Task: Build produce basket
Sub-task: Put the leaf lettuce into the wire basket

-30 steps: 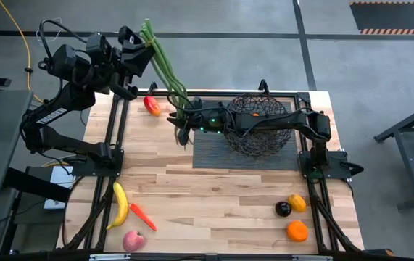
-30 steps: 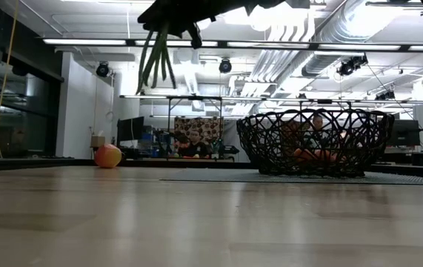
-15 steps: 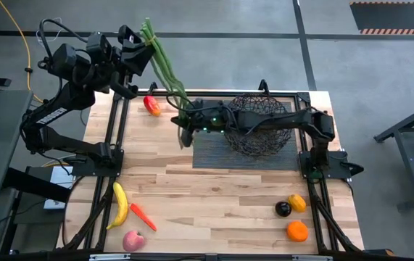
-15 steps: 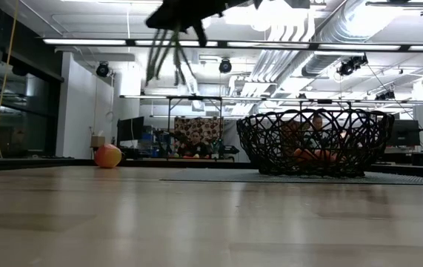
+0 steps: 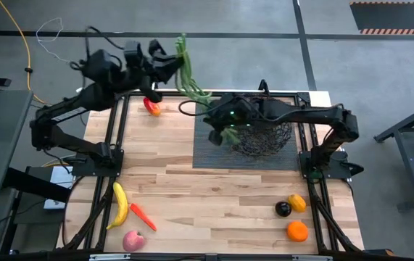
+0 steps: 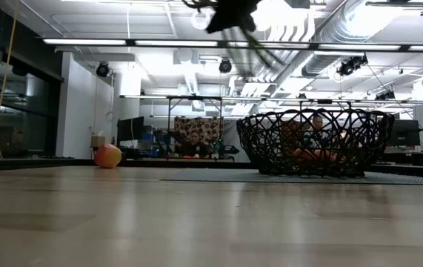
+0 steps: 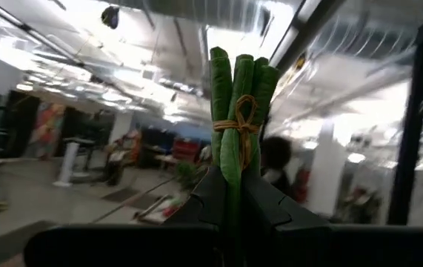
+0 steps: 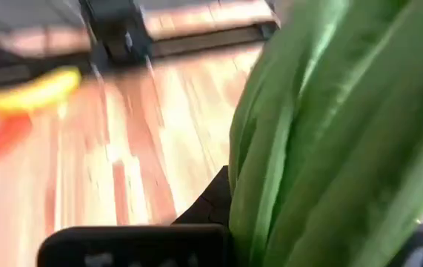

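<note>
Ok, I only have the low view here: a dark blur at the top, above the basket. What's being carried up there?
Observer: A bundle of long green beans, strung between both arms. The left pincer is shut on its tied end.
Operator: And the right one?
Observer: The right pincer is shut on the other end, over the left side of the wire basket.
Operator: Anything on the near side of the table?
Observer: Yes, a banana, a carrot and an apple lie at the near left corner in the high view.
</note>
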`<state>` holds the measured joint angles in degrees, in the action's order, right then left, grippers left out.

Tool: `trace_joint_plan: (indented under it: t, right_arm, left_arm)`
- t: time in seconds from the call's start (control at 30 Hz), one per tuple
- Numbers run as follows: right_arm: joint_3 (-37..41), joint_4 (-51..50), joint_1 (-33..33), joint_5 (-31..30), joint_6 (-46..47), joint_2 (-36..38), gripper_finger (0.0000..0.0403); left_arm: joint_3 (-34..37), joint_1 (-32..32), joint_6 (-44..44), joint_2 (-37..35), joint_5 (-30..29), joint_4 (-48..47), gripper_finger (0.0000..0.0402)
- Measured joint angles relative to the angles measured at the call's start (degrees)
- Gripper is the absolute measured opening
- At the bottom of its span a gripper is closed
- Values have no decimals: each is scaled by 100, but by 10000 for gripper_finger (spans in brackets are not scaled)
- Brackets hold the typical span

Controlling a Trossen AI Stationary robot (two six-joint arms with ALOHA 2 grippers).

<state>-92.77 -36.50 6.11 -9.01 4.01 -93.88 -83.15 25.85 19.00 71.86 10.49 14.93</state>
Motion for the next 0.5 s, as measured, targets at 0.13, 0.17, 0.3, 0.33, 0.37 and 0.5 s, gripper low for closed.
trace_joint_plan:
  t: [0.13, 0.17, 0.3, 0.33, 0.37, 0.5]
  right_arm:
    - [0, -1036, 0, -248, 40, 440, 1]
    - [0, -1296, 0, -315, 82, 566, 1]
    - [0, -2201, -43, -591, 329, 1074, 1]
    - [21, -2367, -69, -688, 396, 1194, 0]
    - [106, -2449, -95, -776, 487, 1361, 0]
    - [884, -2677, -174, -925, 1023, 2185, 0]
  left_arm:
    - [94, -1, 365, 386, 86, 458, 9]
    - [100, -15, 459, 507, 88, 522, 9]
    - [107, -131, 875, 983, 88, 1139, 9]
    - [96, -142, 1008, 1093, 90, 1290, 9]
    - [43, -162, 1160, 1231, 106, 1378, 9]
    - [-346, -282, 1340, 1835, 139, 1323, 9]
